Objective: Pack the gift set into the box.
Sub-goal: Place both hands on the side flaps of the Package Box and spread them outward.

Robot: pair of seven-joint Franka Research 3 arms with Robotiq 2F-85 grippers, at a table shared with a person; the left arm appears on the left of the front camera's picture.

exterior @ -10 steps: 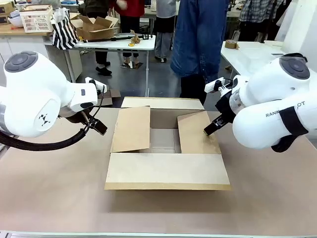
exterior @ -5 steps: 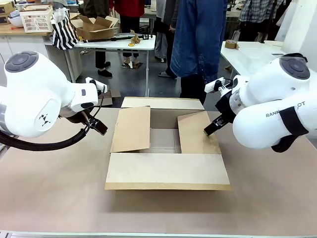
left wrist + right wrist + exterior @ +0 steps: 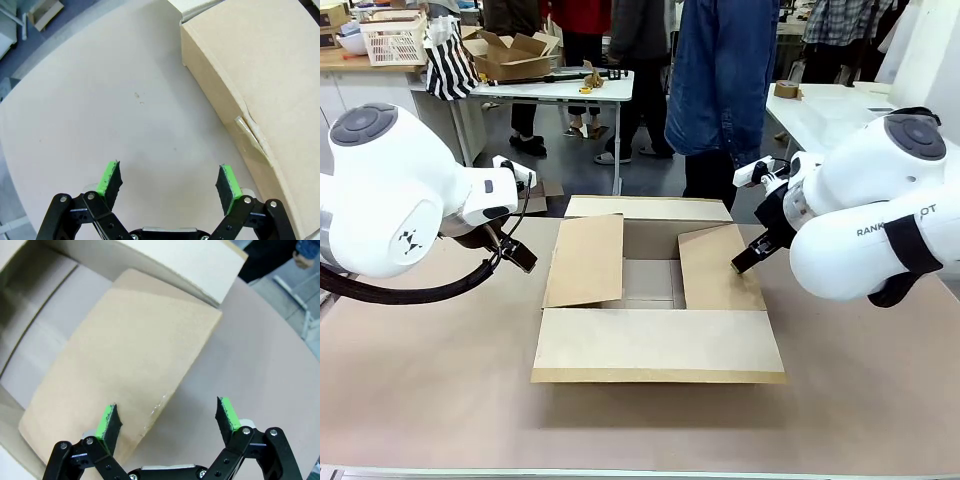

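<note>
A: Box? Grippers?
B: Large plain brown corrugated cardboard box (image 3: 655, 345) sits on the tan table (image 3: 440, 400), its side flaps tilted inward. Left gripper (image 3: 167, 181) is spread apart beside the box's left wall. Right gripper (image 3: 167, 417) is spread apart over the box's right flap.

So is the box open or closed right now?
Open: the box has both side flaps angled inward, leaving a gap showing its floor.

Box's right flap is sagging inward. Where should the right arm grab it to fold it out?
I'd pinch the right flap at its free inner edge, coming down over the box opening, one of the fingers under, one on top. It is a thin sheet tilted inward, so that edge hangs clear. The right gripper is open, by the hinge side.
</note>
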